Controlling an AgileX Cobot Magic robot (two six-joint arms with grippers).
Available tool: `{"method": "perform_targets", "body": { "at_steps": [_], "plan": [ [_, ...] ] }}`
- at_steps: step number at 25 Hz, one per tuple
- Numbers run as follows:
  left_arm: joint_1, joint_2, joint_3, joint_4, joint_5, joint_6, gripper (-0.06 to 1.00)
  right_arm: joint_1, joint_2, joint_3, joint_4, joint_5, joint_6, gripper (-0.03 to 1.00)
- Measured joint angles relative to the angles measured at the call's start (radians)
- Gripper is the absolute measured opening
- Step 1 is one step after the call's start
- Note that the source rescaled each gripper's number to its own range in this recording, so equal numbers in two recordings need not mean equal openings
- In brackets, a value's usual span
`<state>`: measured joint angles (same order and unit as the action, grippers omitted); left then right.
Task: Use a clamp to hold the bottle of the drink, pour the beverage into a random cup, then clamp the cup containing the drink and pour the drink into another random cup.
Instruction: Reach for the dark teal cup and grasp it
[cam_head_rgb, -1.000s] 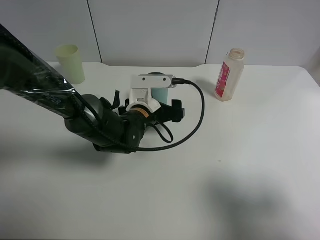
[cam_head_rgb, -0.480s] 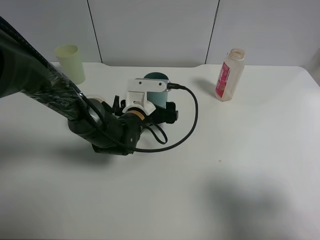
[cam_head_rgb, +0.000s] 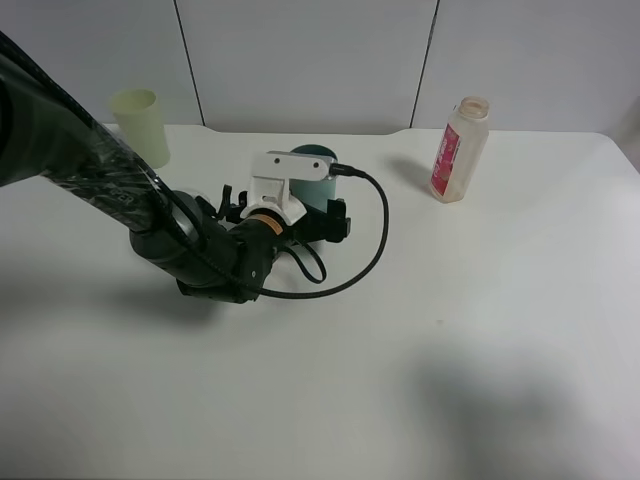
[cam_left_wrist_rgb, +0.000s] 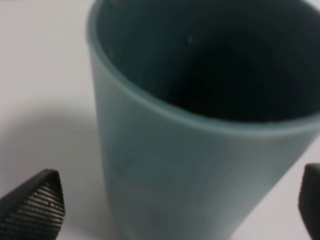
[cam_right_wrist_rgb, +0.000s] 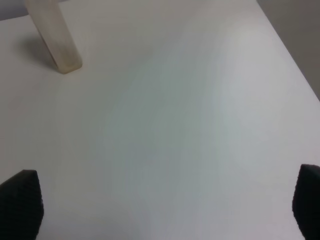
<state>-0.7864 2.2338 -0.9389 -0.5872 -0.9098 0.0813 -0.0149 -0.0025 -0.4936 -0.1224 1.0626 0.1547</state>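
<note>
The teal cup (cam_head_rgb: 317, 166) stands upright on the white table (cam_head_rgb: 480, 300) at its middle back. My left gripper (cam_head_rgb: 316, 212) is open, with one finger on each side of the cup and a gap showing at the left finger (cam_left_wrist_rgb: 31, 205). The left wrist view shows the cup (cam_left_wrist_rgb: 190, 150) close up, dark inside; any liquid in it cannot be made out. The bottle (cam_head_rgb: 458, 150), whitish with a pink-red label, stands upright at the back right with no cap. It also shows in the right wrist view (cam_right_wrist_rgb: 52, 35). My right gripper (cam_right_wrist_rgb: 160, 200) is open and empty above bare table; the exterior view does not show it.
A pale yellow-green tumbler (cam_head_rgb: 141, 127) stands at the back left near the table's rear edge. A black cable (cam_head_rgb: 375, 250) loops from the left wrist over the table to the right of the teal cup. The left arm (cam_head_rgb: 70, 150) crosses the left side.
The left wrist has shifted left and slightly nearer, uncovering more of the teal cup's rim. The bottle and the yellow-green tumbler have not moved.
</note>
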Motion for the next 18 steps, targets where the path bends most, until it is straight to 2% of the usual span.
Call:
{"method": "perform_targets", "body": {
  "at_steps": [8,18],
  "plan": [
    [0.0,0.025,-0.004,0.023,-0.025,0.0,0.84,0.0,0.0,0.0,0.0,0.0,0.0,1.0],
    [0.027,0.068,-0.079,0.078,-0.032,-0.006,0.84,0.0,0.0,0.0,0.0,0.0,0.0,1.0]
  ]
}}
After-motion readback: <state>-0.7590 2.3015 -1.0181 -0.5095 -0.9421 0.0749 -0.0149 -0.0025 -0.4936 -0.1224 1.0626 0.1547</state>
